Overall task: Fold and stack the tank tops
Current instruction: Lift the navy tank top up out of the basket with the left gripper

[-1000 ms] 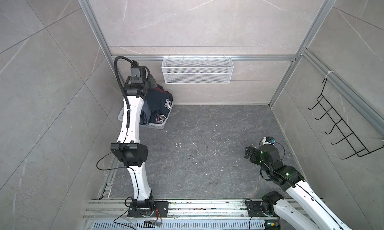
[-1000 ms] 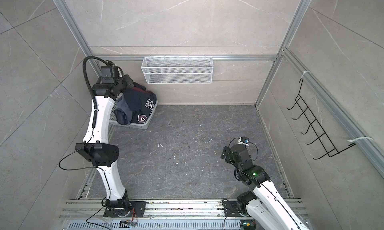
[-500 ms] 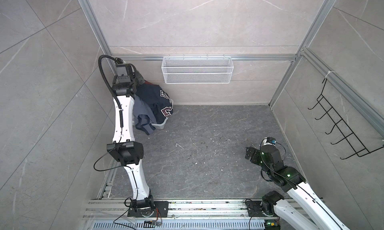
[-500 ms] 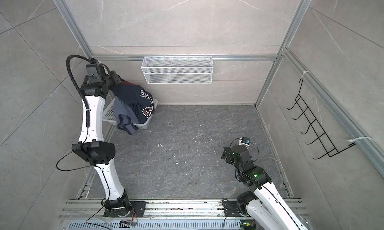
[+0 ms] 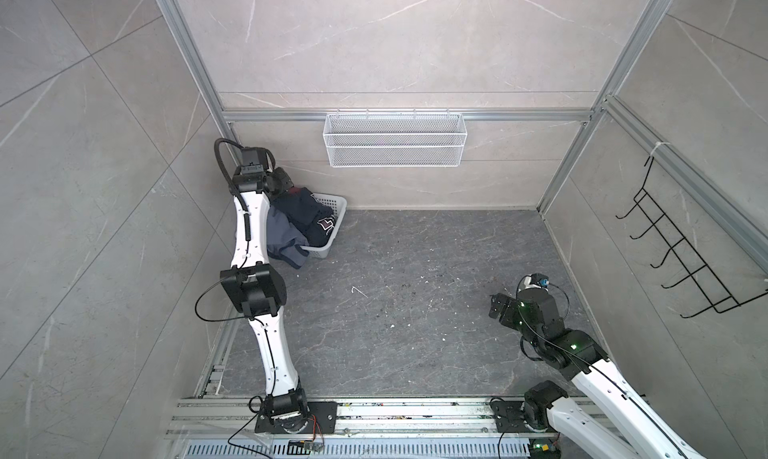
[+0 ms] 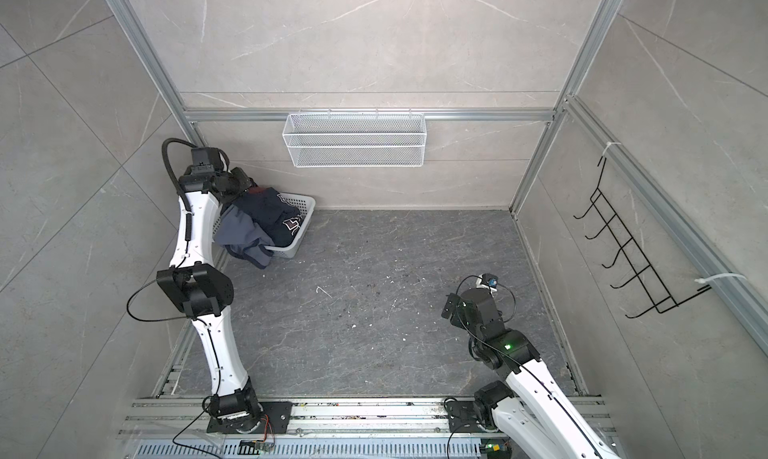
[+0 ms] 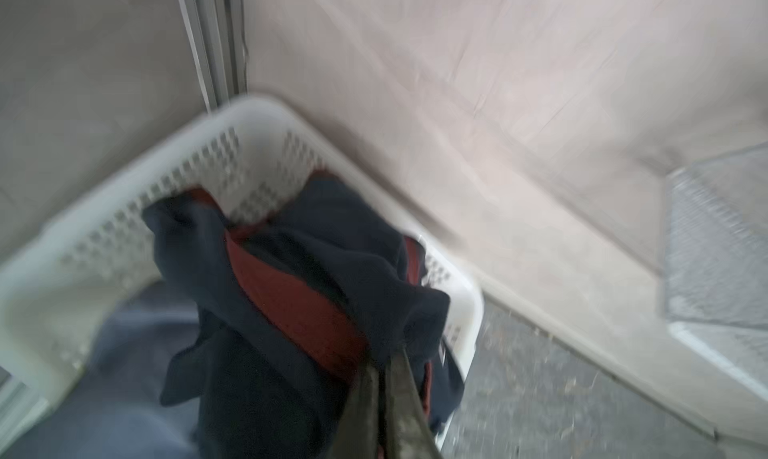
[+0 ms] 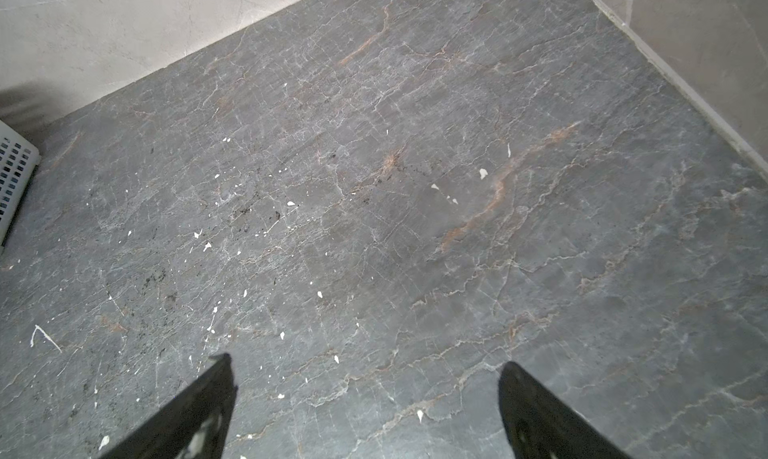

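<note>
The dark navy tank top [image 5: 307, 209] [image 6: 272, 214] with dark-red trim lies bunched in the white perforated basket [image 5: 337, 212] [image 6: 307, 212] at the back left corner. My left gripper [image 5: 286, 187] [image 6: 245, 185] is shut on a fold of it; in the left wrist view the closed fingertips [image 7: 384, 361] pinch the navy cloth [image 7: 332, 236] above the basket [image 7: 208, 153]. The slate blue-grey tank top [image 5: 282, 239] [image 6: 241, 232] [image 7: 124, 353] hangs over the basket's front rim. My right gripper [image 5: 496, 307] [image 6: 449, 307] [image 8: 365, 365] hovers open over bare floor at the right.
A white wire shelf [image 5: 395, 143] hangs on the back wall and a black hook rack [image 5: 685, 245] on the right wall. The dark stone floor [image 5: 415, 295] spreads between the arms. The basket's corner [image 8: 12, 170] shows in the right wrist view.
My left arm came down while holding the navy top. The slate top has slid further out over the basket's front rim. The right arm has not moved.
</note>
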### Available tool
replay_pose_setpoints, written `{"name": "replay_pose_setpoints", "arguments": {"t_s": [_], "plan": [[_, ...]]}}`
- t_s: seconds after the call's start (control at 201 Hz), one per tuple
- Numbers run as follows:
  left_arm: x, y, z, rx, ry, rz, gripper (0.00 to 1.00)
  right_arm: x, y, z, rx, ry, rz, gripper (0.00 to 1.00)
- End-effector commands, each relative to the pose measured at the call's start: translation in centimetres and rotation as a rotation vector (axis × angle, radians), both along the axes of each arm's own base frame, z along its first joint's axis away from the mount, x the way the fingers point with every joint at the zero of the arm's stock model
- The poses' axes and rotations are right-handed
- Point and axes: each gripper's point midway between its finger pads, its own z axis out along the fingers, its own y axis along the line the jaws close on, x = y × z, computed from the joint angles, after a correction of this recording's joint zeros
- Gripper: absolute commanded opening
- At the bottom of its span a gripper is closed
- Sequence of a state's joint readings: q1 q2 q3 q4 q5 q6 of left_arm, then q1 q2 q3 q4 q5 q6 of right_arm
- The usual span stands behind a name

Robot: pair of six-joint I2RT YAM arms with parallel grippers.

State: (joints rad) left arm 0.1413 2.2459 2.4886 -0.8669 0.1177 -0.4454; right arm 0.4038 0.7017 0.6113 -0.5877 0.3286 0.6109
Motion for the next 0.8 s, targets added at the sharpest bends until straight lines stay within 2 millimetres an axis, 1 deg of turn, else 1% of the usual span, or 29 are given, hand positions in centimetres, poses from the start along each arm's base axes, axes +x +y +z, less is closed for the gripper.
{"name": "replay_pose_setpoints", "arguments": {"t_s": [0.0,0.065,0.114,0.179,0.269,0.388,0.473,0.632,0.692,0.797], "plan": [[-1.7,-2.8,-0.3,-0.052,0.062,-0.092,0.04,0.1,0.0,0.5,0.007,-0.009,-0.01,0.99],[-2.1,-3.6,-1.1,-0.031,0.096,-0.111,0.1,0.1,0.0,0.4,0.01,-0.006,-0.01,0.99],[-2.4,-3.7,-1.4,-0.005,0.116,-0.109,0.16,0.2,0.1,0.3,0.013,-0.005,-0.009,0.99],[-2.7,-4.1,-1.5,0.019,0.127,-0.113,0.21,0.2,0.1,0.2,0.018,0.0,-0.012,0.99],[-2.9,-4.3,-1.7,0.051,0.141,-0.109,0.32,0.2,0.2,0.0,0.023,0.002,-0.012,0.99],[-3.0,-4.0,-2.2,0.067,0.156,-0.096,0.34,0.1,0.2,-0.1,0.022,0.005,-0.014,0.98],[-3.0,-3.8,-2.5,0.096,0.168,-0.081,0.42,0.1,0.2,-0.2,0.021,0.006,-0.012,0.98],[-2.9,-3.0,-3.0,0.166,0.184,-0.044,0.49,0.1,0.2,-0.2,0.02,0.006,-0.011,0.98],[-2.7,-2.6,-3.5,0.197,0.196,-0.031,0.5,0.1,0.1,-0.1,0.02,0.006,-0.012,0.98],[-2.4,-1.8,-4.9,0.24,0.229,-0.01,0.52,0.0,0.1,-0.1,0.021,0.006,-0.013,0.98]]}}
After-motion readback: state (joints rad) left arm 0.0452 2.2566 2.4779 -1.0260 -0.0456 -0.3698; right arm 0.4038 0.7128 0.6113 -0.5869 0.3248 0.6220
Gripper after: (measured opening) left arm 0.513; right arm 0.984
